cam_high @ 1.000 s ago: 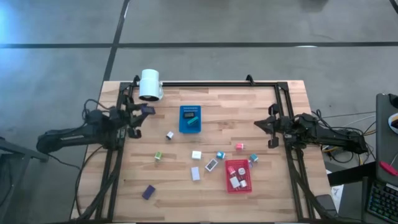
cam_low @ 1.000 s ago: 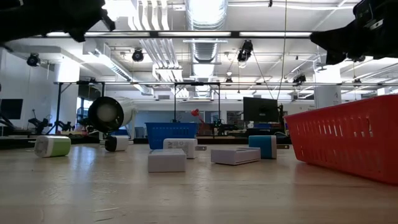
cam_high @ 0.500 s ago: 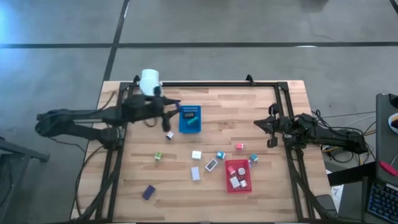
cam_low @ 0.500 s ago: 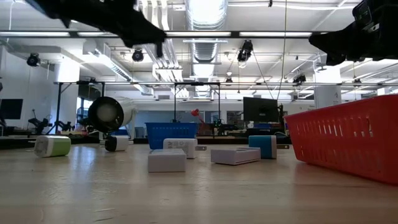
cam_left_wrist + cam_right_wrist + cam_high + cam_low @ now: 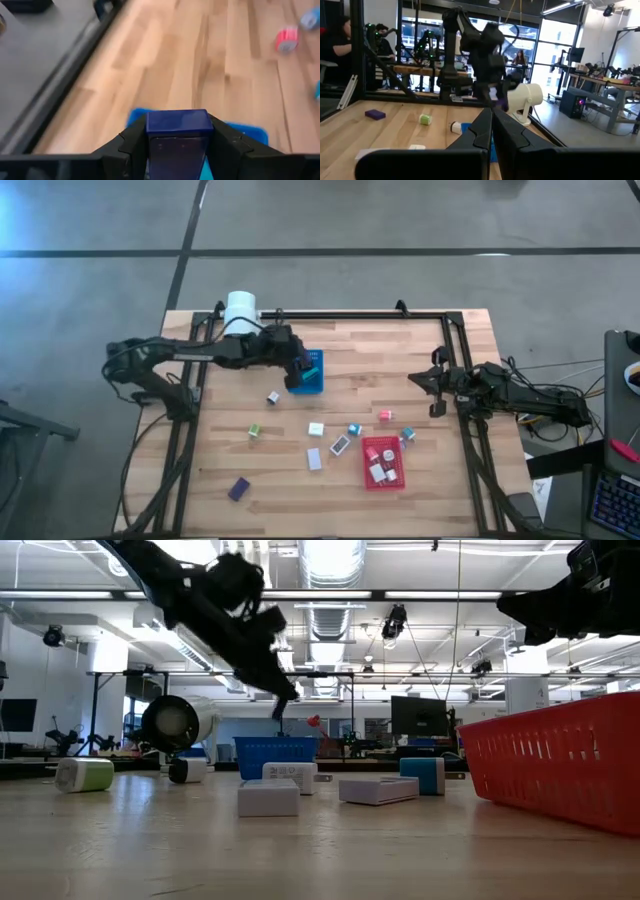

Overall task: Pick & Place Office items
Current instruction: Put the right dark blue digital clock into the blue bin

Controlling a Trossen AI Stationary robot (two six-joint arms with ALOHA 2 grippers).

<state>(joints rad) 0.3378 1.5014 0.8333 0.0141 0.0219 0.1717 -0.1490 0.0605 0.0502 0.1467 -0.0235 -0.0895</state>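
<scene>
We find the left claw (image 5: 300, 365) clenched on a dark blue block (image 5: 177, 131), which sits squarely between its two fingers (image 5: 131, 145) in the left wrist view. The claw hangs above the blue tray (image 5: 312, 376), with the tray rim directly below and ahead of it.

Risks, in our judgement:
- The block could be released off-centre. The claw stands over the tray's near edge, not its middle, so a drop from here may strike the rim and bounce onto the counter (image 5: 400, 370).
- The claw is well clear of the tray in the low view, so a release from this height could make the block tumble or knock the pieces already lying in the tray.
- A white block (image 5: 272, 396) lies on the counter just beside and below the claw; a low sweep of the arm could push it.

Pose: the left arm reaches out across the counter from its base, bent at the elbow, the wrist pitched downward toward the tray. The right claw (image 5: 436, 383) is clenched on nothing and waits at the far side of the counter, well apart from the left claw.

The remaining office items lie scattered beyond the left claw, between it and the red tray (image 5: 384, 478), which already holds several pieces; a purple block (image 5: 238, 488) lies well apart from both
</scene>
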